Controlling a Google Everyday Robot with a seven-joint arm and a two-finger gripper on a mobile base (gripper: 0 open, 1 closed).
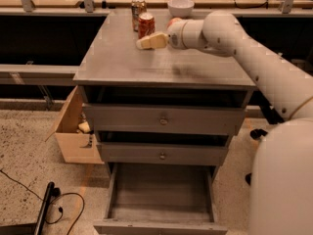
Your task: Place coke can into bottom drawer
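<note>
The red metal can (pixel 145 23) stands upper centre on the smooth grey desk (pixel 146 65). The cream tool (pixel 149 42) sits just beside it; wide or narrow, I cannot tell. The shallow grey bottom drawer (pixel 161 192) is pulled out, lower centre.

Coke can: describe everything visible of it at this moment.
The coke can is small and red with pale lettering and a silver top, and looks like metal. It stands upright on the grey cabinet top, a little left of the middle. A darker can stands close behind it. The claw hovers just in front of it, well above its base; whether the two touch cannot be told.
</note>
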